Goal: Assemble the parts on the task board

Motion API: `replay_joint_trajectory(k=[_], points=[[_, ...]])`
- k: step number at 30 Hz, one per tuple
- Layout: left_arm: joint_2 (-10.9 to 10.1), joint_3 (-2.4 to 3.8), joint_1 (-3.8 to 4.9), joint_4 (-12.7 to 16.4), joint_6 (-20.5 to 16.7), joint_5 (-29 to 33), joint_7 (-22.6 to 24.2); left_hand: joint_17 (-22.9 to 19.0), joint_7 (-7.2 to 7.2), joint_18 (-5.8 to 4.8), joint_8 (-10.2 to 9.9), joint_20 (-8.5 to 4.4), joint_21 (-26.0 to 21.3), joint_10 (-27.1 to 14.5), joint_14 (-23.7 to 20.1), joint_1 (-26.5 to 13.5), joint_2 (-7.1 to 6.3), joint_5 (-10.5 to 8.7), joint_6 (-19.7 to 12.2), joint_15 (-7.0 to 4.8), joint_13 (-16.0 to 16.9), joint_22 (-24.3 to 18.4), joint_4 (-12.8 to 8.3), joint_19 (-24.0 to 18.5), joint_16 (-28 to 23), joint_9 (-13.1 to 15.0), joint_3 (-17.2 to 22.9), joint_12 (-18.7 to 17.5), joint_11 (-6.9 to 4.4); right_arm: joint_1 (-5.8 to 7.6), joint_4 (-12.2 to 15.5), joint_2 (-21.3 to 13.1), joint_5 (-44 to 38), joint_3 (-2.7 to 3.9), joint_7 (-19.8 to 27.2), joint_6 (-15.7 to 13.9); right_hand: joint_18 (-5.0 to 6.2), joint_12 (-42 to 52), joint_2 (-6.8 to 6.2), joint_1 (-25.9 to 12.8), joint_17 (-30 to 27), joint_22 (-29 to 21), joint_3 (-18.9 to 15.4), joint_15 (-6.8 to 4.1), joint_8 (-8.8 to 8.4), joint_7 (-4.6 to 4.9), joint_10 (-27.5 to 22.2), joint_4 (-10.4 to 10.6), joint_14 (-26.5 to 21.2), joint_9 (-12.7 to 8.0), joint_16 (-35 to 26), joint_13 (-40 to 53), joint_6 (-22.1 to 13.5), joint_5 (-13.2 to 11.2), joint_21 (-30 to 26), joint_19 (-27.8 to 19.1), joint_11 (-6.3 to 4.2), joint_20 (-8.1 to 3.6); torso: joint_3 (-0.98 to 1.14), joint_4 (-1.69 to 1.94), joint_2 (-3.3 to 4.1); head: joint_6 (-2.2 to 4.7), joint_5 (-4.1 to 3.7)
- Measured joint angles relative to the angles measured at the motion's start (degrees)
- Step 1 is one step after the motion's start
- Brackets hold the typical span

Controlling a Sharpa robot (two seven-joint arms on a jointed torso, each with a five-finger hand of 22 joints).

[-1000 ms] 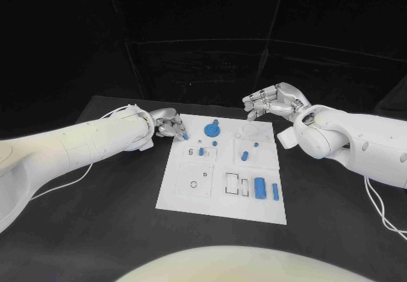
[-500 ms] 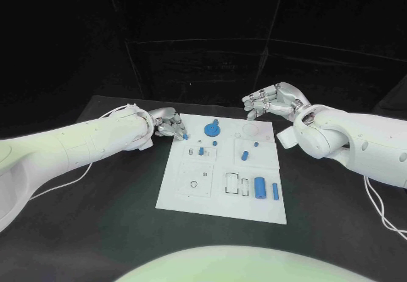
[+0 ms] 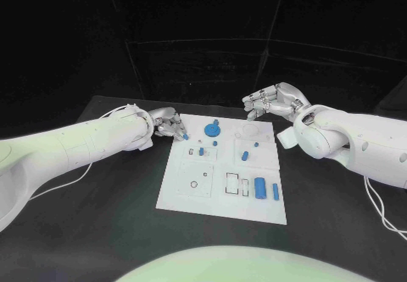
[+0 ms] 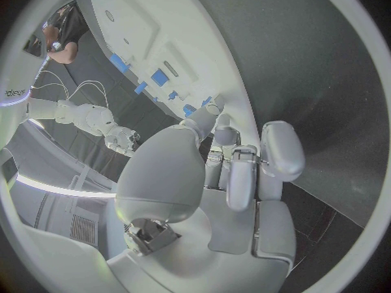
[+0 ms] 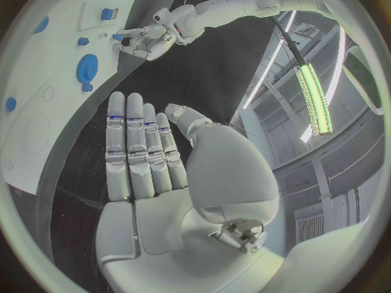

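The white task board (image 3: 222,197) lies in the middle of the table. My left hand (image 3: 170,125) hovers at the board's far left corner and pinches a small blue peg (image 3: 185,136) at its fingertips; the peg (image 4: 207,101) also shows in the left wrist view and the right wrist view (image 5: 118,37). My right hand (image 3: 273,101) is raised beyond the board's far right corner, fingers straight and side by side, holding nothing (image 5: 143,150). On the board sit a round blue gear (image 3: 212,128), a short peg (image 3: 201,151), an oblong piece (image 3: 245,155) and a thick cylinder (image 3: 259,187).
A slim blue piece (image 3: 274,190) lies beside the cylinder near the board's right edge. Outlined recesses (image 3: 232,183) mark the board's near half. White cables (image 3: 59,182) trail on the black table at the left, and another one (image 3: 377,205) at the right.
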Motion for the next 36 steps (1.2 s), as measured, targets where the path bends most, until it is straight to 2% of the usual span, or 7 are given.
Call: replay_joint_trajectory(k=[3,13,36], points=[[0.05,0.03,0.02,-0.08,-0.14,0.03,-0.03,0.0,0.54,0.0,0.62,0.03,0.03,-0.2,0.21,0.0,0.0,0.0,0.63,0.21,-0.21,0.08,0.0,0.01,0.0,0.31,0.0,0.0,0.21,0.0,0.0,0.03,0.0,0.0,0.0,0.0,0.0,0.0,0.0,0.0,0.0,0.0,0.0,0.0,0.0,0.0,0.0,0.0,0.0,0.0,0.0,0.0,0.0,0.0,0.0,0.0,0.0,0.0,0.01,0.0,0.0,0.0,0.03],[0.15,0.03,0.03,-0.32,-0.37,0.06,-0.49,0.0,-0.16,0.0,2.4,0.24,0.44,-0.2,0.21,-0.22,0.22,0.0,1.93,0.2,-0.41,0.44,0.5,0.14,0.0,0.75,-0.17,0.0,0.2,-0.01,0.0,0.04,0.0,0.0,0.0,0.0,0.0,0.0,0.0,0.0,0.0,0.01,0.0,0.0,0.0,0.0,0.0,0.0,0.0,0.0,0.0,0.0,0.0,0.0,0.0,0.0,0.0,0.0,0.02,-0.03,0.0,-0.05,0.05],[0.33,0.01,0.04,-0.42,-0.69,0.52,-1.28,0.0,-0.38,0.0,3.76,0.24,0.78,0.02,0.2,-0.69,0.69,0.0,2.55,0.2,-0.45,0.72,1.04,0.14,0.22,1.21,-0.72,0.0,-0.02,-0.01,0.0,0.09,0.0,0.0,0.0,0.01,0.0,0.0,0.0,0.0,0.0,0.01,0.0,0.0,0.0,0.0,0.0,0.0,0.0,0.0,0.0,0.01,0.0,0.0,0.0,0.0,0.0,0.0,0.01,-0.03,0.02,-0.23,-0.12]])
